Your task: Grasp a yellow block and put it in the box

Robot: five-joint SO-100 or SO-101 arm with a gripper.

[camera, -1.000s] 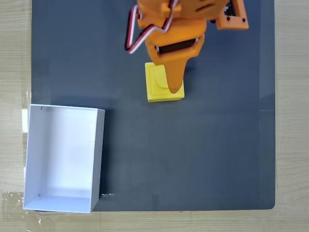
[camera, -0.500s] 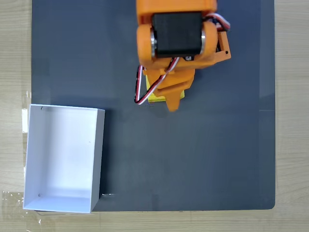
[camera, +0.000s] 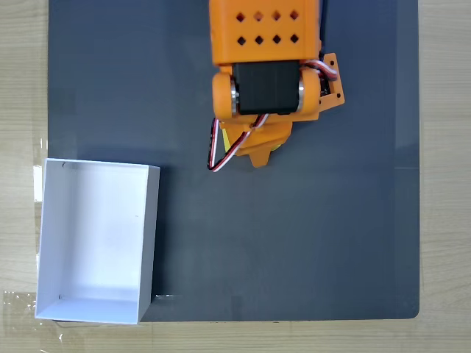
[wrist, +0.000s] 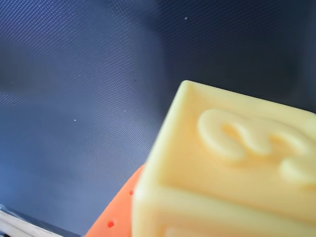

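Observation:
The yellow block (wrist: 232,163) looms close in the wrist view, an embossed face turned to the camera, resting on the dark mat. An orange finger (wrist: 116,219) lies against its lower left edge. In the fixed view my orange arm covers the block almost fully, leaving a yellow sliver (camera: 225,140) beside the wires. My gripper (camera: 256,151) is down over the block, and its jaws are hidden by the wrist and motor. The box (camera: 151,235), a white open tray, stands empty at the lower left, well apart from the gripper.
A dark grey mat (camera: 331,243) covers most of the light wooden table (camera: 445,176). The box overhangs the mat's left edge. Red, white and black wires (camera: 217,158) loop out from the arm's left side.
The arm has swung forward and down over the block, hiding nearly all of it in the fixed view. The block has stayed in the same spot on the mat.

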